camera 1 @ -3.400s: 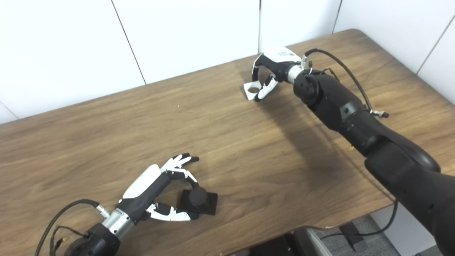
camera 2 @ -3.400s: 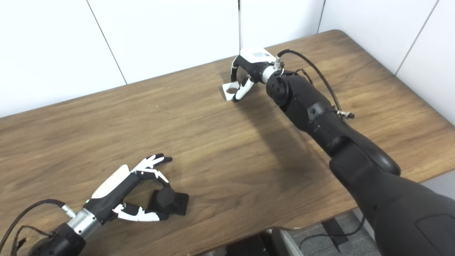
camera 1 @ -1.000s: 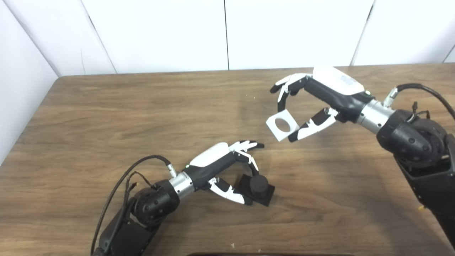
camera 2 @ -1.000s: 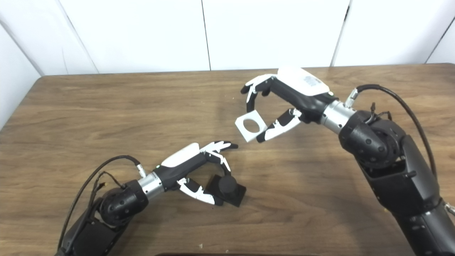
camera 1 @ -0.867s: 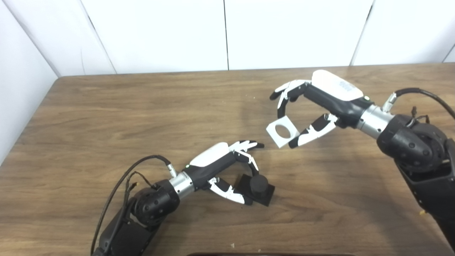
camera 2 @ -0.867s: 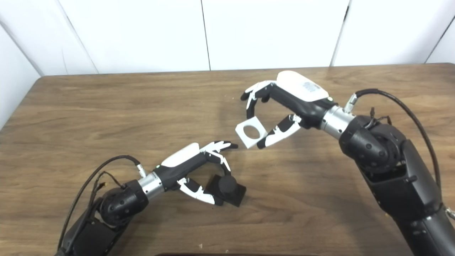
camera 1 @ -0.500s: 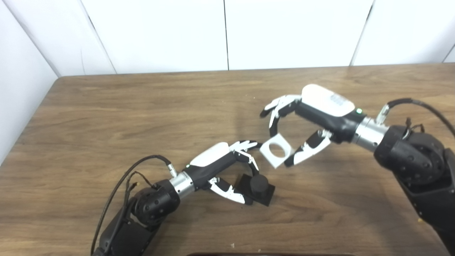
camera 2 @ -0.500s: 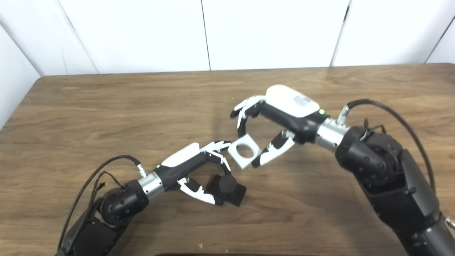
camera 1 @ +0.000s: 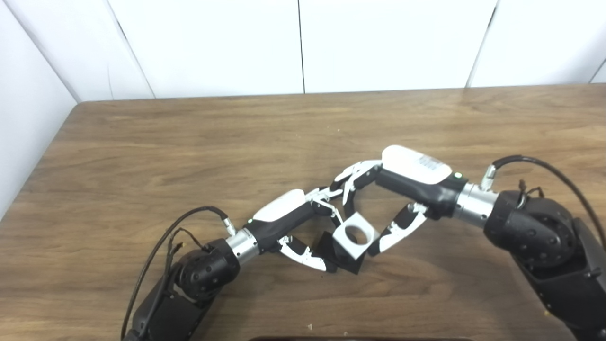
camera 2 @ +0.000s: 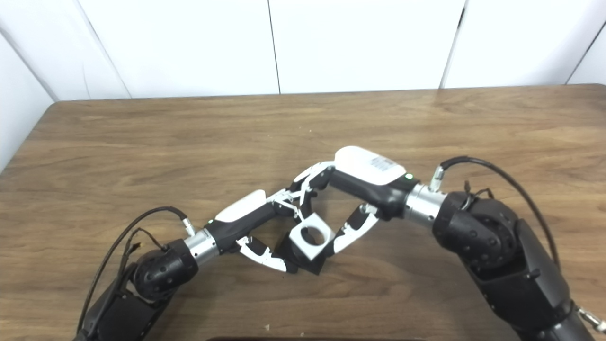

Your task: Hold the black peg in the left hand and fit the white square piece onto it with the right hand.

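Left eye view: the right hand (camera 1: pixel 378 201) has carried the white square (camera 1: pixel 354 235) down from mid-air, pinched between fingers and thumb, over the black peg (camera 1: pixel 343 261) on the table (camera 1: pixel 142 142).

Right eye view: the left hand (camera 2: pixel 265 222) stays clasped on the peg's base, the square just beside its fingers (camera 2: pixel 284 196).

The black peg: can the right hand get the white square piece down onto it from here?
Probably yes: the right hand holds the white square piece right over the black peg, steadied by the left hand.

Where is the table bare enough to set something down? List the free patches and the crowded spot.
Free: the table left of both hands, the strip along the back wall, and the far right. Crowded: the centre front, where the left hand, black peg, white square piece and right hand meet.
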### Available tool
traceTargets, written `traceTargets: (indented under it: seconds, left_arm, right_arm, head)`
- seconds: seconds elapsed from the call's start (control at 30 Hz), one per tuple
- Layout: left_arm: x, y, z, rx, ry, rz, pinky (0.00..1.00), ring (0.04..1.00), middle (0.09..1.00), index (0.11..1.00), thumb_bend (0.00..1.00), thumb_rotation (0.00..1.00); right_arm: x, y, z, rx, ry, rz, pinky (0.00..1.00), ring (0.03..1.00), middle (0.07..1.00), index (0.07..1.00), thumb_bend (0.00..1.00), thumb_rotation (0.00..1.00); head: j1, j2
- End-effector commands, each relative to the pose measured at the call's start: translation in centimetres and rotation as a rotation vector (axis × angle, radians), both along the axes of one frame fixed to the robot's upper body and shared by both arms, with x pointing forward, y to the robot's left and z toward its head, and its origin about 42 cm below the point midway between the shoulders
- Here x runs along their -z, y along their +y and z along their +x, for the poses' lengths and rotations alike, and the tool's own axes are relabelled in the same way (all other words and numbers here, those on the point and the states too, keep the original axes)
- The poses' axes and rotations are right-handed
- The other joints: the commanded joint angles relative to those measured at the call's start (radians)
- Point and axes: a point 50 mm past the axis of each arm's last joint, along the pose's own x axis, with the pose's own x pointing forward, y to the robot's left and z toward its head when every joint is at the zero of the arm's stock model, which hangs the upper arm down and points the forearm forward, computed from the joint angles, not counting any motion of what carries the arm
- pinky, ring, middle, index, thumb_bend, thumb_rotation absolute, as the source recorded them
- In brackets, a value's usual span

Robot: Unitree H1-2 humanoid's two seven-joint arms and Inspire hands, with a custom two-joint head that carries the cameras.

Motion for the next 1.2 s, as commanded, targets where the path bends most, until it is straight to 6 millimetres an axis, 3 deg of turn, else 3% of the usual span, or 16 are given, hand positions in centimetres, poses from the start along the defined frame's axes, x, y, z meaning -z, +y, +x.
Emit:
traceTargets:
  seconds: [0.0, 0.53, 1.17]
  left_arm:
    - [1.8, 0.9, -0.2, -0.031, 0.082, 0.119, 1.0, 1.0, 0.972, 0.489, 0.52, 0.07]
    - [1.8, 0.6, -0.6, -0.028, 0.076, 0.123, 1.0, 1.0, 0.972, 0.489, 0.52, 0.07]
    - [1.9, 1.0, -1.1, -0.031, 0.085, 0.115, 1.0, 1.0, 0.973, 0.489, 0.52, 0.07]
  right_arm:
    - [-1.1, 0.5, -0.3, -0.023, -0.054, 0.024, 0.7, 0.813, 0.771, 0.48, 0.51, 0.14]
    - [0.3, 1.8, 0.0, -0.018, -0.018, 0.055, 0.7, 0.816, 0.769, 0.481, 0.51, 0.13]
    - [0.5, 0.9, 2.6, 0.048, -0.016, 0.047, 0.68, 0.803, 0.77, 0.48, 0.51, 0.13]
  head:
    - [0.003, 0.002]
    - [0.007, 0.011]
    - [0.005, 0.024]
